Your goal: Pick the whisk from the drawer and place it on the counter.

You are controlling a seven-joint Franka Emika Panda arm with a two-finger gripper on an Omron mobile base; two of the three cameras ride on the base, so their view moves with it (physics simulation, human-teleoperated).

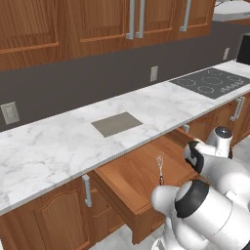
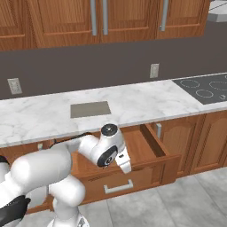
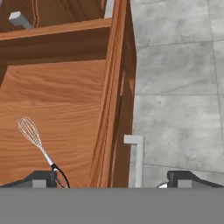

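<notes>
Reddish-brown drawer [image 3: 57, 105] stands pulled out beneath my end effector [image 3: 113, 178], whose fingers are spread wide and empty. I see the whisk [image 3: 39, 146] lying flat inside, its handle beside the left fingertip [image 3: 41, 179].

White rounded arm [image 1: 215, 205] — dark joints

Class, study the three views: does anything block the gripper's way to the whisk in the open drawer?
Nothing visible does. The whisk lies alone on the drawer floor; the open gripper straddles the drawer's front wall.
</notes>
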